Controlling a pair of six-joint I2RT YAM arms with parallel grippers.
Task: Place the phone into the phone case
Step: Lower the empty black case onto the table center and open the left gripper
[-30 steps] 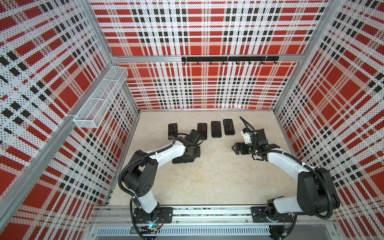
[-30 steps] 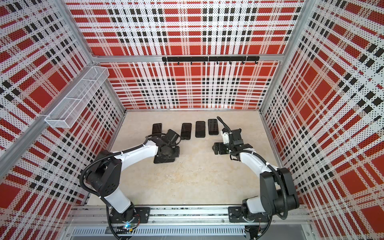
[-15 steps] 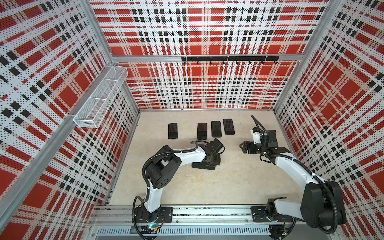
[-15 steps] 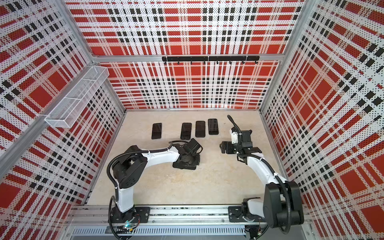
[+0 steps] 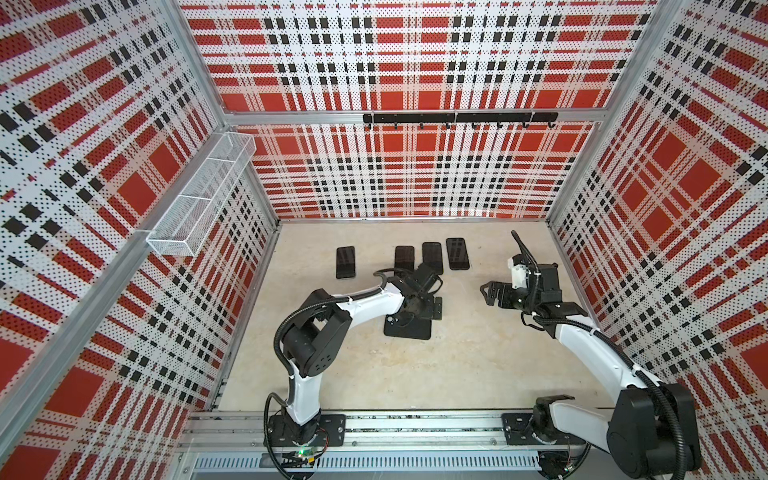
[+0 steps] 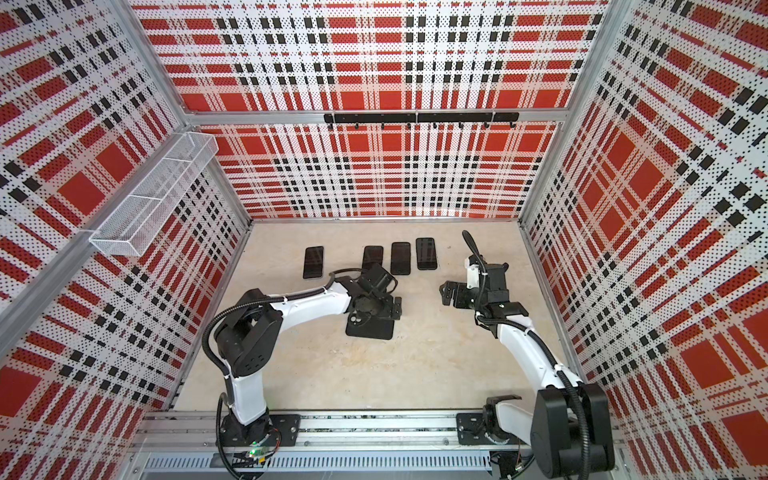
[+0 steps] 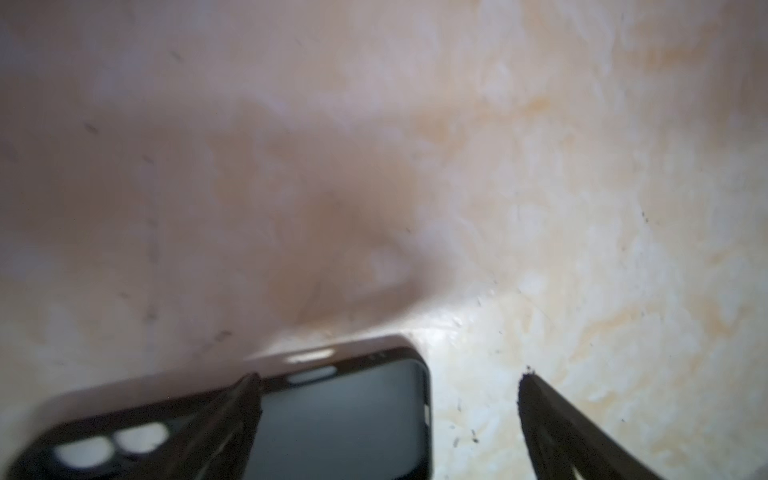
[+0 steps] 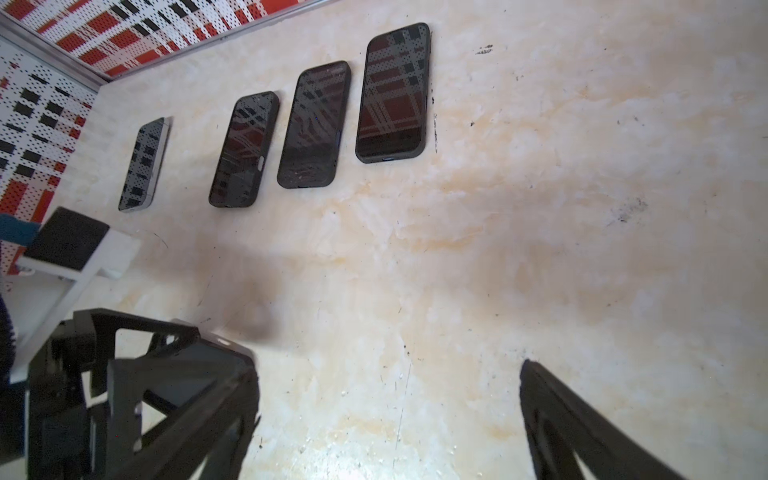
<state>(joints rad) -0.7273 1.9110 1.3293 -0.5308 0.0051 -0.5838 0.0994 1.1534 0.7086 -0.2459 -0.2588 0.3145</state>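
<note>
Top views: four phones (image 5: pixel 432 257) (image 6: pixel 400 258) lay face up in a row at the back of the table (image 5: pixel 457 374) (image 6: pixel 415 374). End phone (image 5: pixel 345 262) (image 6: pixel 313 262) sat apart from the other three, on the left. Black case (image 5: pixel 409 330) (image 6: pixel 370 330) lay flat mid-table, in front of the row and clear of it. Left claw (image 5: pixel 434 308) (image 6: pixel 397 307) hung low over the case's far end, gripping nothing. Right claw (image 5: pixel 488 294) (image 6: pixel 445 293) was well off to the right, above bare table, spread wide, empty.

Left wrist: left claw (image 7: pixel 388 378) stood wide. One finger (image 7: pixel 232 415) crossed the case (image 7: pixel 340 415), the other was over bare table (image 7: pixel 582 208). Contact with the case: could not tell. Pale table showed through the case's lens holes. View blurred.

Right wrist: right claw (image 8: pixel 386 370) wide, only table (image 8: pixel 540 208) between its fingers. Phones (image 8: pixel 313 124) lined up beyond. End phone (image 8: pixel 143 164) showed a pale edge, the other three dark rims. Left claw (image 8: pixel 124 353) sat at the frame's side
</note>
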